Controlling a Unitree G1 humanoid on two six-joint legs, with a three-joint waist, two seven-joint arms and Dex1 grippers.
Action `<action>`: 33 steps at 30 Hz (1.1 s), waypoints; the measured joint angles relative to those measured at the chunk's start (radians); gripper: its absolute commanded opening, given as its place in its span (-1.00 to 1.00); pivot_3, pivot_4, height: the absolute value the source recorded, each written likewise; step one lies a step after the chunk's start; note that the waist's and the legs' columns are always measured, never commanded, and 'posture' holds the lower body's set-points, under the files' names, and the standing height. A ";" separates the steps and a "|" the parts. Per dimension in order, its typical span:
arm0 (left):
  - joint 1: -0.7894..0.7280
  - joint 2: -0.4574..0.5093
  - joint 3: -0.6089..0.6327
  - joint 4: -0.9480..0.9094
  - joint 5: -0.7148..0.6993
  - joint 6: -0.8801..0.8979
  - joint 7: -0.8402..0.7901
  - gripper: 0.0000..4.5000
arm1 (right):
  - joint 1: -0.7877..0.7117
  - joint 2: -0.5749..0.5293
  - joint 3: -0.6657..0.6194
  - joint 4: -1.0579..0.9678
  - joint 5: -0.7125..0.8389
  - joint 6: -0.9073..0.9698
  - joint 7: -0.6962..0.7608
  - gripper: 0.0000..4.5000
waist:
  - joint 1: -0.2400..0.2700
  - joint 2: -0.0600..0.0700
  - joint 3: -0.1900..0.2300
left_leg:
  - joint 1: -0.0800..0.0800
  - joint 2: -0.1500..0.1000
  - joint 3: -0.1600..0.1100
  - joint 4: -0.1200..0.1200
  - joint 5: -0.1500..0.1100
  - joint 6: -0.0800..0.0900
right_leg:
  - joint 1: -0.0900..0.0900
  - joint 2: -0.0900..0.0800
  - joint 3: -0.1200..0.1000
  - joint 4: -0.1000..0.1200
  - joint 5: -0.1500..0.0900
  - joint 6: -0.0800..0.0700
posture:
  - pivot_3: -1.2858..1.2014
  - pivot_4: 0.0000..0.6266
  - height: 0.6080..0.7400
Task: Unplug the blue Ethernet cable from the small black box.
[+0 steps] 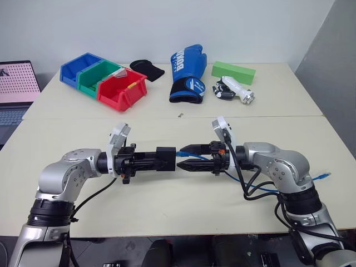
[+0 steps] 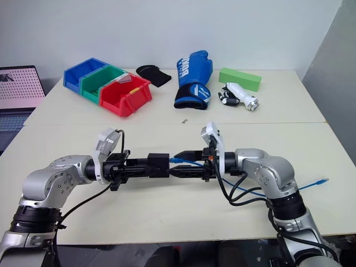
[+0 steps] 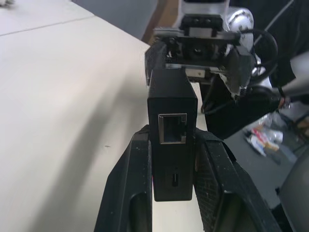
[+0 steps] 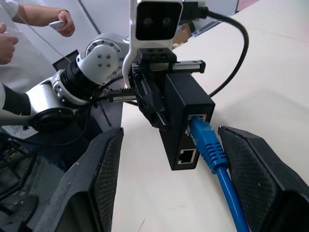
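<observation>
My left gripper (image 1: pixel 160 159) is shut on the small black box (image 1: pixel 166 158) and holds it level above the table, its fingers (image 3: pixel 135 169) clamping both flat sides. The box (image 3: pixel 171 121) shows an empty port on its near end. On the opposite end the blue Ethernet cable (image 4: pixel 210 145) is plugged into a port of the box (image 4: pixel 186 113). My right gripper (image 1: pixel 181 157) is open and points at the box, its fingers (image 4: pixel 104 164) standing on either side of the plug without touching it. The cable (image 1: pixel 267 189) trails under my right arm to a loose end (image 1: pixel 324 176).
At the back of the table stand blue, green and red bins (image 1: pixel 105 80), a black fabric item (image 1: pixel 147 68), a blue boxing glove (image 1: pixel 188 72), a green block (image 1: pixel 233 71) and a white tool (image 1: pixel 236 89). A laptop (image 1: pixel 16 89) sits far left. A person's hands (image 4: pixel 9 38) show behind.
</observation>
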 measured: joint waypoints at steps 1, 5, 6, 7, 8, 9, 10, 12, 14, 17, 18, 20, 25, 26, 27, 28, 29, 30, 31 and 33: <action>0.000 0.000 0.000 0.006 -0.002 0.001 0.000 -0.65 | 0.000 0.010 -0.005 0.000 0.005 0.005 -0.010 0.48 | 0.000 0.000 0.000 | 0.000 0.000 0.000 0.000 0.000 0.000 | 0.000 0.000 0.000 0.000 0.000 0.000 | 0.03 -0.52 1.00; 0.001 0.000 0.001 0.011 -0.012 0.008 -0.001 -0.65 | 0.000 0.015 -0.015 -0.001 0.020 0.021 -0.029 0.48 | -0.003 0.000 0.000 | 0.000 0.000 0.000 0.000 0.000 0.000 | 0.000 0.000 0.000 0.000 0.000 0.000 | 0.03 -0.52 1.00; 0.003 0.000 0.001 0.011 -0.013 0.009 -0.001 -0.65 | 0.000 0.015 -0.015 -0.001 0.024 0.025 -0.033 0.48 | -0.004 0.000 0.000 | 0.000 0.000 0.000 0.000 0.000 0.000 | 0.000 0.000 0.000 0.000 0.000 0.000 | 0.03 -0.52 1.00; 0.004 0.000 0.001 0.011 -0.014 0.009 -0.001 -0.65 | 0.000 0.015 -0.015 -0.001 0.028 0.026 -0.038 0.48 | -0.005 0.000 0.000 | 0.000 0.000 0.000 0.000 0.000 0.000 | 0.000 0.000 0.000 0.000 0.000 0.000 | 0.03 -0.52 1.00; 0.004 -0.001 0.001 0.010 -0.014 0.009 -0.001 -0.65 | 0.000 0.016 -0.015 -0.001 0.029 0.027 -0.042 0.48 | -0.005 0.000 0.000 | 0.000 0.000 0.000 0.000 0.000 0.000 | 0.000 0.000 0.000 0.000 0.000 0.000 | 0.03 -0.52 1.00; 0.004 -0.001 0.001 0.009 -0.015 0.009 -0.001 -0.65 | 0.001 0.017 -0.015 -0.001 0.029 0.028 -0.045 0.48 | -0.005 0.000 0.000 | 0.000 0.000 0.000 0.000 0.000 0.000 | 0.000 0.000 0.000 0.000 0.000 0.000 | 0.03 -0.52 1.00; 0.004 -0.001 0.001 0.007 -0.015 0.009 -0.001 -0.65 | 0.001 0.017 -0.015 -0.001 0.029 0.028 -0.047 0.48 | -0.005 0.000 0.000 | 0.000 0.000 0.000 0.000 0.000 0.000 | 0.000 0.000 0.000 0.000 0.000 0.000 | 0.03 -0.52 1.00; 0.004 -0.001 0.001 0.001 -0.018 0.009 0.000 -0.65 | 0.003 0.023 -0.015 -0.001 0.032 0.030 -0.051 0.48 | -0.006 0.000 0.000 | 0.000 0.000 0.000 0.000 0.000 0.000 | 0.000 0.000 0.000 0.000 0.000 0.000 | 0.03 -0.52 1.00; 0.004 -0.001 0.001 -0.013 -0.018 0.009 0.000 -0.65 | 0.007 0.033 -0.014 -0.001 0.037 0.033 -0.057 0.48 | -0.006 0.000 0.000 | 0.000 0.000 0.000 0.000 0.000 0.000 | 0.000 0.000 0.000 0.000 0.000 0.000 | 0.03 -0.52 1.00; 0.004 -0.001 0.001 -0.022 -0.019 0.009 0.000 -0.65 | 0.008 0.035 -0.014 -0.001 0.037 0.035 -0.066 0.48 | -0.006 0.000 0.000 | 0.000 0.000 0.000 0.000 0.000 0.000 | 0.000 0.000 0.000 0.000 0.000 0.000 | 0.03 -0.52 1.00; 0.004 -0.001 0.001 -0.022 -0.019 0.009 0.000 -0.65 | 0.008 0.035 -0.014 -0.001 0.037 0.035 -0.066 0.48 | -0.006 0.000 0.000 | 0.000 0.000 0.000 0.000 0.000 0.000 | 0.000 0.000 0.000 0.000 0.000 0.000 | 0.03 -0.52 1.00; 0.004 -0.001 0.001 -0.024 -0.019 0.009 0.000 -0.65 | 0.008 0.035 -0.014 -0.001 0.037 0.035 -0.066 0.40 | -0.006 0.000 0.000 | 0.000 0.000 0.000 0.000 0.000 0.000 | 0.000 0.000 0.000 0.000 0.000 0.000 | 0.03 -0.52 1.00; 0.010 -0.001 0.001 -0.026 -0.018 0.000 -0.002 -0.65 | 0.008 0.033 -0.014 0.001 0.037 0.038 -0.063 -0.06 | -0.007 0.000 0.000 | 0.000 0.000 0.000 0.000 0.000 0.000 | 0.000 0.000 0.000 0.000 0.000 0.000 | 0.03 -0.52 1.00; 0.012 -0.001 0.001 -0.027 -0.018 -0.001 -0.002 -0.65 | 0.008 0.031 -0.014 0.003 0.037 0.038 -0.061 -0.19 | -0.007 0.000 0.000 | 0.000 0.000 0.000 0.000 0.000 0.000 | 0.000 0.000 0.000 0.000 0.000 0.000 | 0.03 -0.52 1.00; 0.013 -0.001 0.001 -0.027 -0.018 -0.001 -0.003 -0.65 | 0.008 0.030 -0.014 0.006 0.037 0.039 -0.059 -0.29 | -0.007 0.000 0.000 | 0.000 0.000 0.000 0.000 0.000 0.000 | 0.000 0.000 0.000 0.000 0.000 0.000 | 0.03 -0.52 1.00; 0.013 -0.001 0.001 -0.029 -0.018 -0.001 -0.005 -0.65 | 0.008 0.028 -0.014 0.007 0.037 0.040 -0.058 -0.38 | -0.007 0.000 0.000 | 0.000 0.000 0.000 0.000 0.000 0.000 | 0.000 0.000 0.000 0.000 0.000 0.000 | 0.03 -0.52 1.00; 0.014 0.000 0.001 -0.031 -0.018 -0.002 -0.009 -0.65 | 0.008 0.027 -0.014 0.009 0.037 0.041 -0.057 -0.48 | -0.007 0.000 0.000 | 0.000 0.000 0.000 0.000 0.000 0.000 | 0.000 0.000 0.000 0.000 0.000 0.000 | 0.03 -0.52 1.00; 0.014 0.000 0.001 -0.032 -0.018 -0.002 -0.013 -0.65 | 0.008 0.025 -0.014 0.010 0.037 0.042 -0.057 -0.56 | -0.007 0.000 0.000 | 0.000 0.000 0.000 0.000 0.000 0.000 | 0.000 0.000 0.000 0.000 0.000 0.000 | 0.03 -0.52 1.00; 0.015 0.000 0.001 -0.033 -0.018 -0.002 -0.015 -0.65 | 0.008 0.022 -0.014 0.010 0.037 0.042 -0.052 -0.67 | -0.007 0.000 0.000 | 0.000 0.000 0.000 0.000 0.000 0.000 | 0.000 0.000 0.000 0.000 0.000 0.000 | 0.03 -0.52 1.00; 0.019 0.002 0.001 -0.032 -0.017 -0.003 -0.018 -0.65 | 0.008 0.013 -0.015 0.011 0.041 0.043 -0.035 -0.79 | -0.007 0.000 0.000 | 0.000 0.000 0.000 0.000 0.000 0.000 | 0.000 0.000 0.000 0.000 0.000 0.000 | 0.03 -0.52 1.00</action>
